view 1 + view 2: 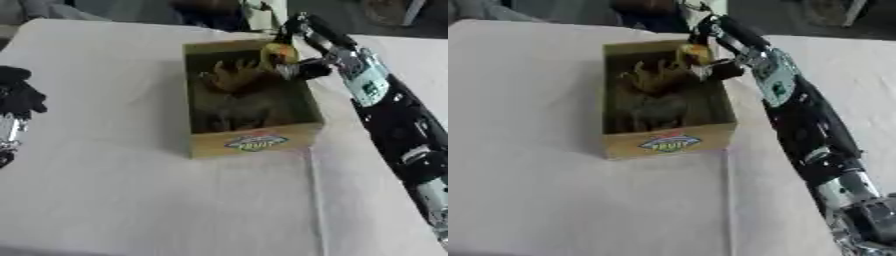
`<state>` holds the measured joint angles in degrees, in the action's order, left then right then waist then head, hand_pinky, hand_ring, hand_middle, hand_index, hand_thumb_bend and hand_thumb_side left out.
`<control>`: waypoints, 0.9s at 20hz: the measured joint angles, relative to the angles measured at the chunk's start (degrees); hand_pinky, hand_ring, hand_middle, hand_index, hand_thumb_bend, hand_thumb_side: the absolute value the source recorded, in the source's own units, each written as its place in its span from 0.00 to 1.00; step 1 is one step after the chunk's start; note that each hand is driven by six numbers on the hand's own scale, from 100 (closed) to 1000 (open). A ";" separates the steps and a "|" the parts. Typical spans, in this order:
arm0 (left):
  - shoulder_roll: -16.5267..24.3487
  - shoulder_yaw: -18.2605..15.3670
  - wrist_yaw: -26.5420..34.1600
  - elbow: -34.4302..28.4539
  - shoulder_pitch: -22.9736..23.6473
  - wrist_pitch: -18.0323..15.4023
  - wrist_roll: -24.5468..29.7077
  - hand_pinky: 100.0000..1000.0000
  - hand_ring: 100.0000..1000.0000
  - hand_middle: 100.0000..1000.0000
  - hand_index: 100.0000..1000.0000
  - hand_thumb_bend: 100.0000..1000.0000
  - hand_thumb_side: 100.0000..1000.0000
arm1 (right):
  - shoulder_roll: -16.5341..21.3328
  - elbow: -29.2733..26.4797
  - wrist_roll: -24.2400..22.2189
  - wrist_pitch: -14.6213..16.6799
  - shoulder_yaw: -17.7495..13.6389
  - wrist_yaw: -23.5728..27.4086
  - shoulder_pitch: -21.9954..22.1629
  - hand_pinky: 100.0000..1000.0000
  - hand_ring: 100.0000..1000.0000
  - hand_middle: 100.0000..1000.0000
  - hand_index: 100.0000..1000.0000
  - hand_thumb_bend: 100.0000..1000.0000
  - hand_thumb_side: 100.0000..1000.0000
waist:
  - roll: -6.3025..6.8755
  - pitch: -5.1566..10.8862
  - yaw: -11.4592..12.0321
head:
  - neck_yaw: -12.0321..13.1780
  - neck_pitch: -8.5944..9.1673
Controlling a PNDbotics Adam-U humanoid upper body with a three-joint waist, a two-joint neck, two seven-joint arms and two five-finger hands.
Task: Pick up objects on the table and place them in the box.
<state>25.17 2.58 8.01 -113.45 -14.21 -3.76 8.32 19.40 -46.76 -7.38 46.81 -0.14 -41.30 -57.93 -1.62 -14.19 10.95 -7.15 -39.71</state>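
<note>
Left hand: the left hand (17, 102) is sitting at the near left edge of the table, well apart from the box; I cannot tell how its fingers are set.
Right hand: the right hand (297, 65) is reaching over the far right corner of the box, fingers curling around a yellow thing (278, 52).
Box: the box (254, 142) is sitting just under that hand, and brown shapes (229, 79) are lying inside, below the fingers.
Done and left: the yellow thing is looking almost dropped in; nothing else is showing on the cloth, so little seems left.
Table: a white cloth (131, 200) is covering it.
Room: dark blurry things are sitting beyond the hand, too unclear to name.
</note>
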 measured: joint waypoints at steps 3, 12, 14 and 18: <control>0.00 0.09 0.03 0.00 -0.09 0.19 0.17 0.69 0.47 0.47 0.70 0.00 0.17 | -0.89 0.00 2.59 0.65 0.41 -3.01 0.08 0.55 0.44 0.36 0.57 0.00 0.04 | 0.01 0.00 -0.08 | 0.00 0.00; -0.03 0.11 0.05 -0.01 -0.24 0.64 0.39 0.69 0.47 0.47 0.70 0.00 0.18 | -2.02 0.00 5.11 3.58 1.26 -8.71 1.31 0.58 0.53 0.50 0.69 0.06 0.06 | 0.01 -0.02 -1.16 | 0.56 0.00; -0.03 0.11 0.03 -0.01 -0.23 0.70 0.39 0.69 0.47 0.47 0.70 0.00 0.19 | -2.10 0.00 5.24 4.09 1.29 -9.57 1.47 0.59 0.55 0.52 0.71 0.09 0.06 | 0.00 -0.06 -1.30 | 0.67 0.00; -0.06 0.11 -0.03 -0.01 -0.22 0.86 0.39 0.69 0.47 0.47 0.70 0.00 0.19 | -2.14 0.00 5.20 4.76 1.64 -10.59 1.52 0.63 0.63 0.63 0.80 0.19 0.13 | -0.10 -0.17 -1.68 | 0.84 0.00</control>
<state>25.11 2.69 7.99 -113.45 -14.43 -2.89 8.70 17.25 -46.76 -2.17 51.57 1.50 -51.89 -56.41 -1.72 -14.37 9.27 -6.31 -39.71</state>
